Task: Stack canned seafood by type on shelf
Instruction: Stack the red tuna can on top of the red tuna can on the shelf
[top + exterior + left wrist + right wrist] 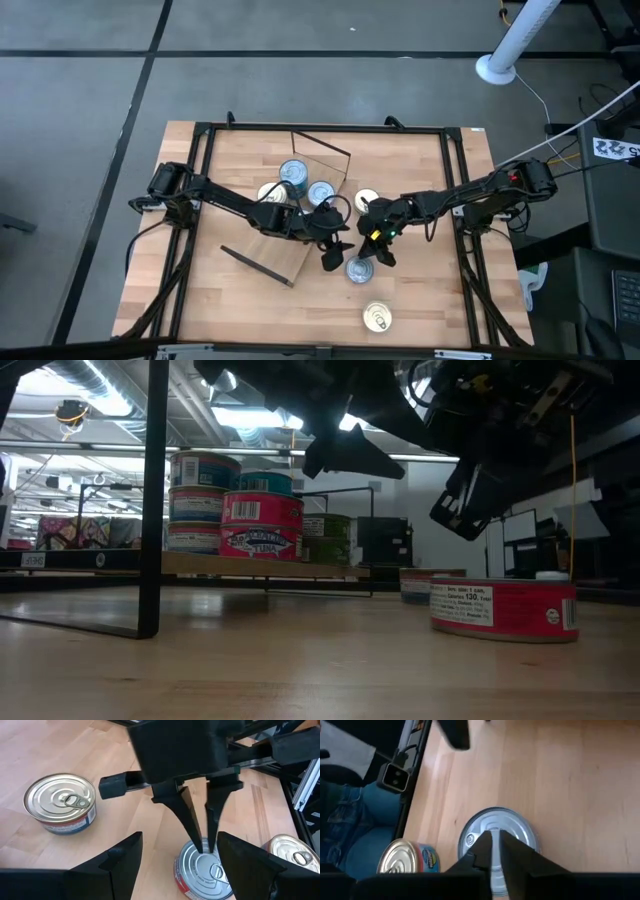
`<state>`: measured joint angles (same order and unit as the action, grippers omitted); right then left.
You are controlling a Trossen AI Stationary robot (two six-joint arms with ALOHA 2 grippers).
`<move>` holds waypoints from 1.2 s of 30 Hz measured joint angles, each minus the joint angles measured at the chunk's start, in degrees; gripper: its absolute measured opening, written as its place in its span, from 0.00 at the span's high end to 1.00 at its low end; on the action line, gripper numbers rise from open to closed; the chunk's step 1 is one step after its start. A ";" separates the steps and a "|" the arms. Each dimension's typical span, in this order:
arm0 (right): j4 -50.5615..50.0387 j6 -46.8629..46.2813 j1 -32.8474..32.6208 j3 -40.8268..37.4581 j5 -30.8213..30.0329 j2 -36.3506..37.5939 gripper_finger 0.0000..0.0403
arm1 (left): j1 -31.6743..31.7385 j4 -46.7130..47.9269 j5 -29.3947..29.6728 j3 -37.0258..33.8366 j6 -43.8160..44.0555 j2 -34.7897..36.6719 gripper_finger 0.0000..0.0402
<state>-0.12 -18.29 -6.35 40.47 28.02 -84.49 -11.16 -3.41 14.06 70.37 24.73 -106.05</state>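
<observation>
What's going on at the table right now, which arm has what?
The right gripper, fingers nearly together, hangs just over a silver-topped can on the table, not gripping it. The left gripper sits open beside it. Several cans are already stacked on the shelf; a gold-lidded can waits on the near table.

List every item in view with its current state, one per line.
Left gripper: open, beside the silver-topped can.
Right gripper: nearly shut, above the silver-topped can.
Silver-topped can: upright on the table, not gripped.
Gold-lidded can: upright, alone on the table.
Shelf: holds stacked cans.
Stacked cans: upright, sealed.
</observation>
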 joint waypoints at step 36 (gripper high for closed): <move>-9.53 41.14 -24.75 -0.02 -35.11 0.00 0.51 | 0.00 0.14 0.03 0.00 -0.70 -0.01 0.38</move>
<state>-9.65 22.85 -31.10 40.45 -7.09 -84.49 -11.16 -3.27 14.09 70.37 24.03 -106.06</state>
